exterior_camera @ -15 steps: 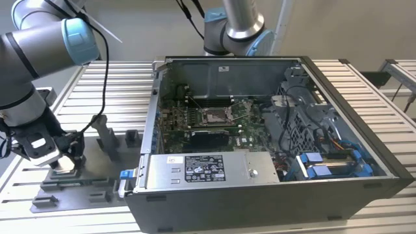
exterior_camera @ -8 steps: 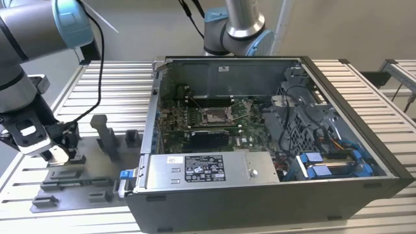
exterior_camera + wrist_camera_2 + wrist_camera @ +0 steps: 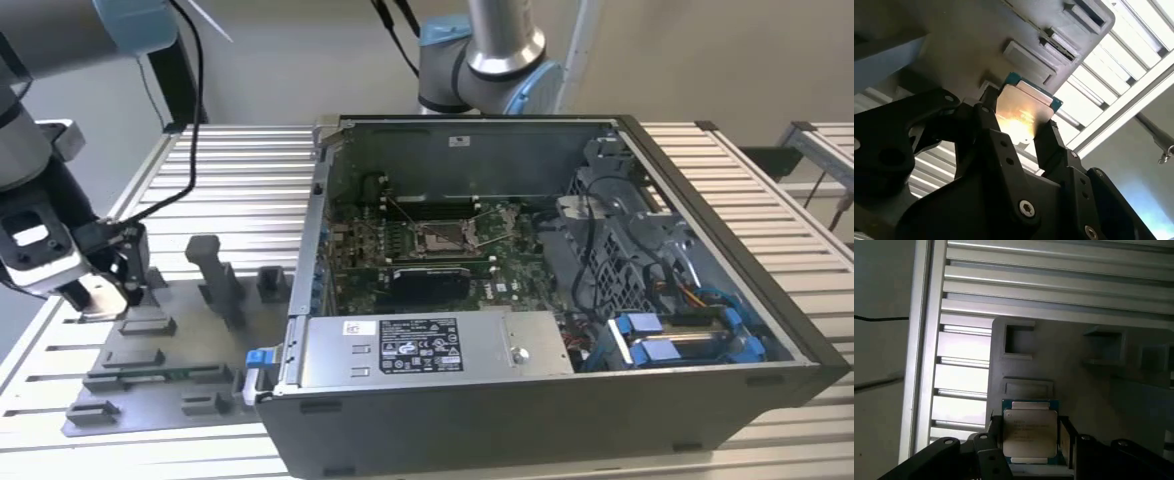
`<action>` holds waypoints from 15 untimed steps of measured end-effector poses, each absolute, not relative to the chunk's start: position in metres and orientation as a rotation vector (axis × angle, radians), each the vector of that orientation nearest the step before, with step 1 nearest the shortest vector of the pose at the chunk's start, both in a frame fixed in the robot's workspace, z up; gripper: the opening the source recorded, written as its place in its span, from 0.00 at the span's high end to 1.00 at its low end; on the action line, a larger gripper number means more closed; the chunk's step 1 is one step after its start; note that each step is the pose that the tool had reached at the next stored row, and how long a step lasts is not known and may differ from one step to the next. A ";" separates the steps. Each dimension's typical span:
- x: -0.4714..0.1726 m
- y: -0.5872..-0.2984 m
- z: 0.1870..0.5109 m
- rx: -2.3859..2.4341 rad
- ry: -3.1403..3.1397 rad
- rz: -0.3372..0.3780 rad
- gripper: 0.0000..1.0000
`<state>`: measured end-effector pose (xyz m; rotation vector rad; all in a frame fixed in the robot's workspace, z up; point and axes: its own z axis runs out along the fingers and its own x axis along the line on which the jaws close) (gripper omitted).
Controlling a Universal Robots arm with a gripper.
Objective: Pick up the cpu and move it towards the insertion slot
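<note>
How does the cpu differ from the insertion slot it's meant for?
Place: the cpu is held by the gripper over the gray fixture tray; the insertion slot lies on the board inside the open computer case. Look: the cpu has a plain silvery top with a thin teal rim; the insertion slot is a shiny frame around a dark centre. Both are square.

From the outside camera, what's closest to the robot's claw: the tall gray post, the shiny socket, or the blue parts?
From the gripper:
1. Tall gray post, close beside it.
2. Insertion slot, middle of the computer case.
3. Blue parts, far toward the exterior view's right.
</note>
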<state>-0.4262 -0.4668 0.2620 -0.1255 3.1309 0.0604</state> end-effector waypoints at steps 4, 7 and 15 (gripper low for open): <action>-0.426 -0.467 0.280 -0.125 3.131 0.060 1.00; -0.426 -0.467 0.294 -0.125 3.131 0.060 1.00; -0.426 -0.467 0.330 -0.125 3.131 0.060 1.00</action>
